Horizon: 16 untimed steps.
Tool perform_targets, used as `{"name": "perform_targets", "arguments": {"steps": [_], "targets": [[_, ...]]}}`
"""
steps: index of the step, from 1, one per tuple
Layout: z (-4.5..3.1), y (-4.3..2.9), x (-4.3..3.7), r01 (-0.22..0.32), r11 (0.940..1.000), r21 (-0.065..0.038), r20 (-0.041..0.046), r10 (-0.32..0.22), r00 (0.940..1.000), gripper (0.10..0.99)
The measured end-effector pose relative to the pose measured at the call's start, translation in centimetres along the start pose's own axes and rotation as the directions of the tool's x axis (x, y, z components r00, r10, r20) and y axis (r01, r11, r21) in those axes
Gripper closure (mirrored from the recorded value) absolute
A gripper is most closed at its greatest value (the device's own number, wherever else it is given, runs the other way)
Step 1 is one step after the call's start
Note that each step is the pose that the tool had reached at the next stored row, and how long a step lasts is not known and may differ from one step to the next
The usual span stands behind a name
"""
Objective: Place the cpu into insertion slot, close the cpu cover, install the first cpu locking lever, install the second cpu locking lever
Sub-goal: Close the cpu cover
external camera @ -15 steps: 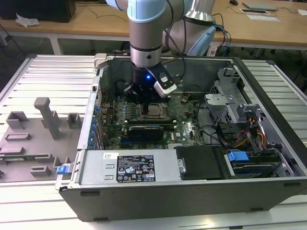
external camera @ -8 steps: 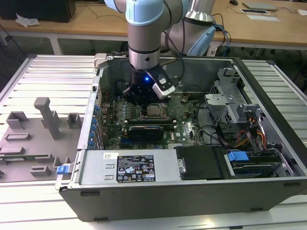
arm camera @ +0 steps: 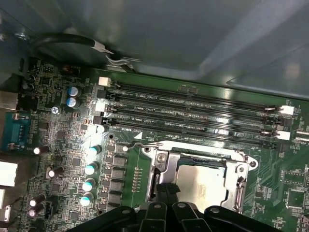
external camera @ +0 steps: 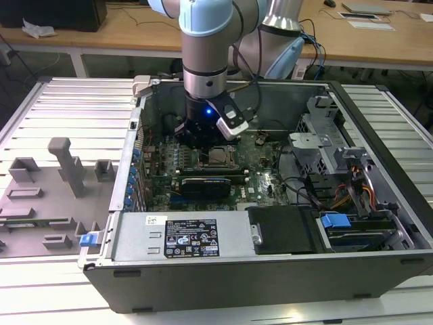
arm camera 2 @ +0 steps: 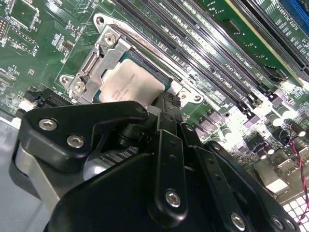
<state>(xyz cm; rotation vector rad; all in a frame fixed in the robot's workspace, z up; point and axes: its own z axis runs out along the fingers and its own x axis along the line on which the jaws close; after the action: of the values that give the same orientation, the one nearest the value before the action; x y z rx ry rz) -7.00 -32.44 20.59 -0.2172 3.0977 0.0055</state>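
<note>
The cpu (arm camera: pixel 200 186) sits in the insertion slot (arm camera: pixel 159 164) on the motherboard (arm camera: pixel 120 188), memory slots (arm camera: pixel 193 112) just beside it.

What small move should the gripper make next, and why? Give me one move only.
Probably a slight downward press where it is. The pale silvery square cpu already lies seated, the thin silver frame-shaped cpu cover appears flat over it, and the black gripper sits at that cover's edge in both wrist views, so latching seems to be what remains.
</note>
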Motion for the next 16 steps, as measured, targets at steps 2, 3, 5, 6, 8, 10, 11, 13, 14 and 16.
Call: {"name": "perform_targets", "arguments": {"steps": [2,3,5,6,8,10,11,13,14,16], "targets": [[-0.27,0.00,-0.01,0.000,1.0000,0.000,-0.0001,0.000,1.0000,0.980],[-0.54,0.00,-0.01,0.000,1.0000,0.000,-0.0001,0.000,1.0000,0.980],[-0.95,0.00,-0.03,0.000,1.0000,0.000,-0.0001,0.000,1.0000,0.980],[-1.09,0.00,-0.04,0.000,1.0000,0.000,0.0000,0.000,1.0000,0.980],[-1.29,0.00,-0.06,0.000,1.0000,0.000,0.0000,0.000,1.0000,0.980],[-1.28,-0.03,-0.28,0.000,1.0000,0.000,-0.0003,0.000,1.0000,0.980],[-1.28,-0.06,-0.47,0.000,1.0000,0.000,-0.0008,0.000,1.0000,0.980],[-1.26,-0.14,-1.03,0.000,1.0000,0.000,-0.0022,0.000,1.0000,0.980],[-1.25,-0.20,-1.44,0.000,1.0000,0.000,-0.0034,0.000,1.0000,0.980],[-1.22,-0.29,-2.07,0.000,1.0000,-0.001,-0.0051,0.000,1.0000,0.980]]}}
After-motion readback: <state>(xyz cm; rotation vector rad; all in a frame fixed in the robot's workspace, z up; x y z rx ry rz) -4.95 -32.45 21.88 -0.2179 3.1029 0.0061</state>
